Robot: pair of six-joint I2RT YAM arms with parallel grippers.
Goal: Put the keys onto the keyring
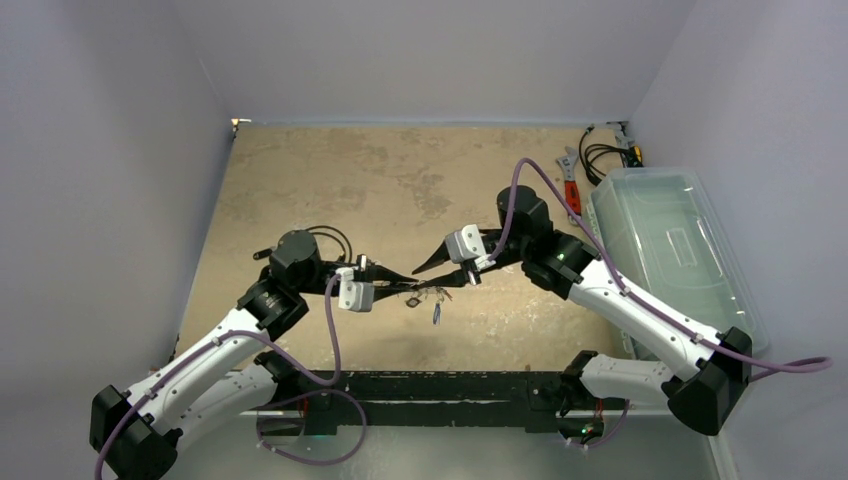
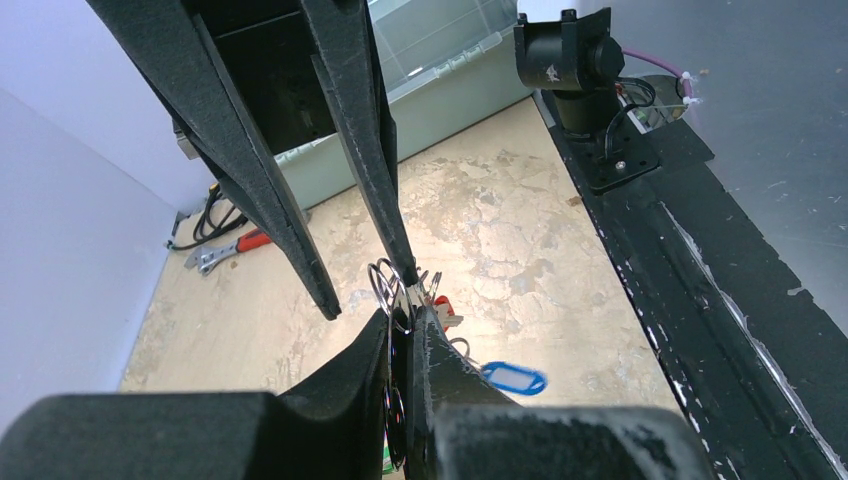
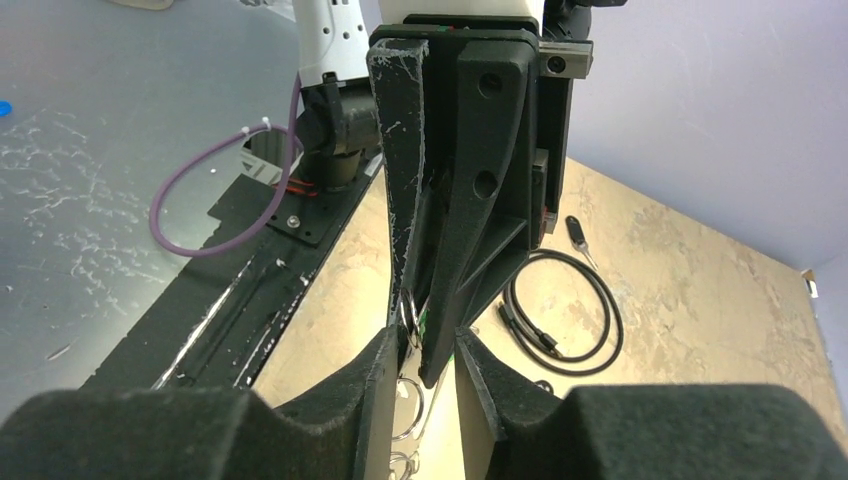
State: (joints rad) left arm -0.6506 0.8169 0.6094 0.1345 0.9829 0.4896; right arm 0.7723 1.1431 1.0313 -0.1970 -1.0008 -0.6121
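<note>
a mottled tan worktop [image 1: 400,190] is seen from above, and all places are given from the silvery metal keyring [image 2: 385,288], which is found over the near middle of the worktop.

a clear plastic lidded box [image 1: 670,240] is set well apart from the keyring, at the worktop's edge on the right arm's side.

the left gripper [image 2: 405,322] is brought to the keyring from the left arm's side. its black fingers are pressed together, and the keyring is pinched at their tips, with the wire loop standing up out of them.

the right gripper [image 2: 365,295] is placed opposite, with its long black fingers spread. one fingertip is just beside the keyring, and the other is off to the side. in the right wrist view the left gripper's closed fingers are seen reaching in between the right gripper's own.

a black coiled cable loop [image 3: 560,310] lies flat on the worktop near the keyring, on the far side by the left arm.

a red-handled metal wrench [image 1: 571,188] is laid well apart from the keyring, at the far edge just beside the box.

the small silvery keys are bunched at the keyring. a blue plastic tag [image 2: 513,378] is seen just beside the keyring toward the arm bases, and a red plastic tag [image 2: 443,304] is seen touching the bunch. whether each key is threaded on cannot be told.
</note>
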